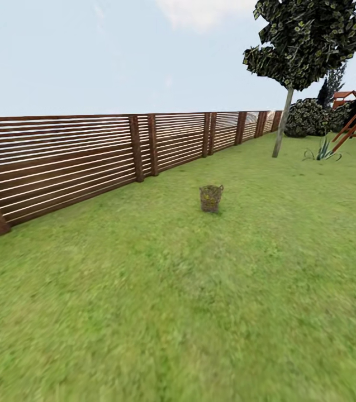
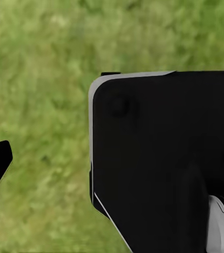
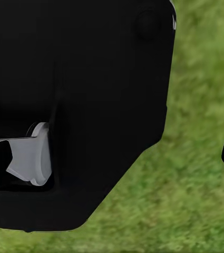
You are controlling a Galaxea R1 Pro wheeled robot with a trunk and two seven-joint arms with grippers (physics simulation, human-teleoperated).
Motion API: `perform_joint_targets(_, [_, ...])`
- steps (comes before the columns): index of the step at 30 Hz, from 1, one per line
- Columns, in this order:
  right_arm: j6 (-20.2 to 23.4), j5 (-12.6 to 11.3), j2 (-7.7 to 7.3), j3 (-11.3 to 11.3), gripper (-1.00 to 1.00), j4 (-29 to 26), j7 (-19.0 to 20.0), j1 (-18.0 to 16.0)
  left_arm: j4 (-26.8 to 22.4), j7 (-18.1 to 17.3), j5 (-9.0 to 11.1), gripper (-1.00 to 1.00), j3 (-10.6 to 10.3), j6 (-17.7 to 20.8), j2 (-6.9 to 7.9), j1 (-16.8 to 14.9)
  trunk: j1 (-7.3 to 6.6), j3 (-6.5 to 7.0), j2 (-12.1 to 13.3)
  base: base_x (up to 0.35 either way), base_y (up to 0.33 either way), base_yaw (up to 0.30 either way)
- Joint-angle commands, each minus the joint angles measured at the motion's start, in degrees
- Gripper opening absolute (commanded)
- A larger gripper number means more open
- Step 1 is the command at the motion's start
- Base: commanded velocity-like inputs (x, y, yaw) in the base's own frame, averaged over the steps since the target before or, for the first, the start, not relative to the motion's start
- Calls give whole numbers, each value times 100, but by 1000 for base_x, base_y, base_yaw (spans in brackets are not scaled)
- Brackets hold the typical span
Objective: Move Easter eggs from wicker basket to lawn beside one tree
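Far ahead of both claws, basket [image 1: 211, 198] sits on lawn [image 1: 200, 312], tree [image 1: 283, 125] beyond it to the right. Neither arm nearer; drive up first. Claw states: both open. Eggs not discernible.

The lawn [image 1: 200, 312] is a broad stretch of short green grass running back along a brown slatted fence [image 1: 88, 156]. The wicker basket [image 1: 211, 198] stands upright on it, out in the open, well apart from the tree [image 1: 281, 131] whose slim pale trunk rises from the grass farther back. A spiky plant [image 1: 323, 152] grows near that trunk.
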Motion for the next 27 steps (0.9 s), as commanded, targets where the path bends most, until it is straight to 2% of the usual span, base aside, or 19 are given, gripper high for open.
perform_joint_targets(1, [-8, -2, -1, 24, 100, -7, 2, 1, 4, -1, -4, 100, 3, -19, 1, -5, 6, -10, -10, 278, 0, -146])
perform_joint_targets(11, [-8, -2, -1, 29, 100, -7, 2, 1, 4, -1, -4, 100, 3, -19, 1, -4, 6, -10, -10, 278, -56, -39])
perform_joint_targets(27, [-1, -2, 0, 38, 100, -7, 2, 1, 4, 10, -4, 100, 3, -18, -1, -4, 6, -10, -10, 278, -142, -1])
